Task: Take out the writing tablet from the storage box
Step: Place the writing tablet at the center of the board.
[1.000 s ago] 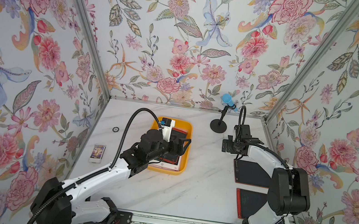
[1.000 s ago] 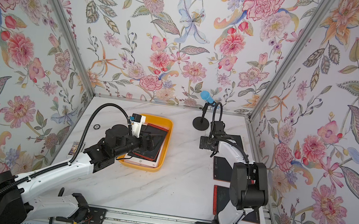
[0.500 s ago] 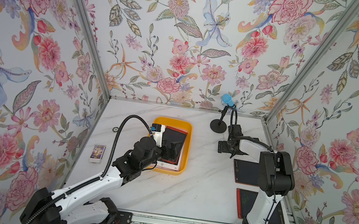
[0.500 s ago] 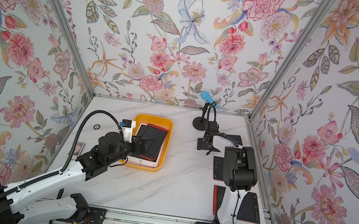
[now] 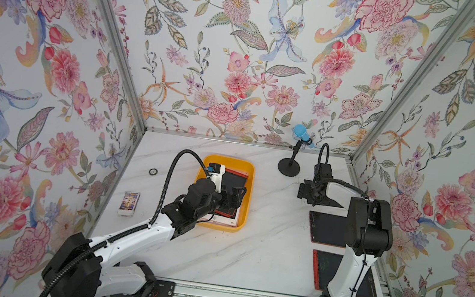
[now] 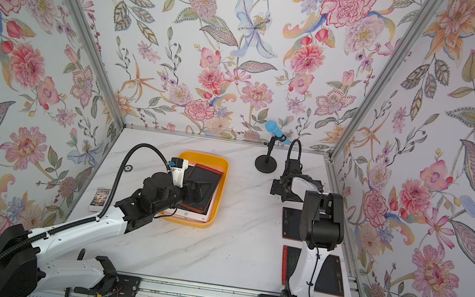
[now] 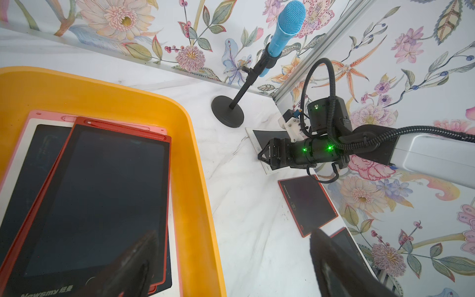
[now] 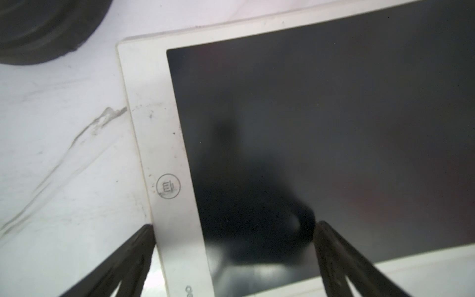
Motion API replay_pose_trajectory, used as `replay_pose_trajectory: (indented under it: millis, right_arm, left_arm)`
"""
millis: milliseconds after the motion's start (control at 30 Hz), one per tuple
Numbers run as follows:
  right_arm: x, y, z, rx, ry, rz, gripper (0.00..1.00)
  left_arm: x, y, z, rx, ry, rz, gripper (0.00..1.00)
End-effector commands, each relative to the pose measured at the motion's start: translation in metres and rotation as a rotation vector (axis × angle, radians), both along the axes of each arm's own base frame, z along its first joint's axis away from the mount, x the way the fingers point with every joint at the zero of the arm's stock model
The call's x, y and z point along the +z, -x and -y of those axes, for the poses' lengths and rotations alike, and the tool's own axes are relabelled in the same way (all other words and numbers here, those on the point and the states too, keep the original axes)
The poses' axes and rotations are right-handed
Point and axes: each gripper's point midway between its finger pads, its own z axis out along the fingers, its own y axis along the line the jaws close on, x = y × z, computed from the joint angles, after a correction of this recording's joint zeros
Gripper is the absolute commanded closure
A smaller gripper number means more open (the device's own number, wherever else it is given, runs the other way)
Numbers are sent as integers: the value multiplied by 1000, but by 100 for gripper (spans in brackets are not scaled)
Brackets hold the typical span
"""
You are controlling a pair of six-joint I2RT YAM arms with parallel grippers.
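I read the left hand (image 5: 236,194) as spread wide and empty over the storage box (image 5: 246,207). The red-framed writing tablet (image 7: 102,192) lies on top of the stack inside, with the box's side wall beneath the jaws. Right hand (image 8: 235,226) is open too, low over a white-framed tablet (image 8: 164,128) on the counter (image 5: 262,254) — mic stand (image 5: 288,170) just beside it. Two red tablets (image 5: 326,228) lie well apart from the box.
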Motion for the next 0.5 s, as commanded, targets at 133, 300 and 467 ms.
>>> replay_pose_trajectory:
  millis: [133, 300, 467]
  right_arm:
    - [-23, 23, 17, -90, -39, -103, 4]
    - [-11, 20, 11, -76, -75, -75, 6]
    - [48, 6, -13, 8, -71, 63, 5]
  left_arm:
    - [20, 1, 5, -18, 23, 34, 6]
    - [13, -1, 3, -9, -8, 18, 6]
    - [6, 10, -10, 16, 21, 8, 6]
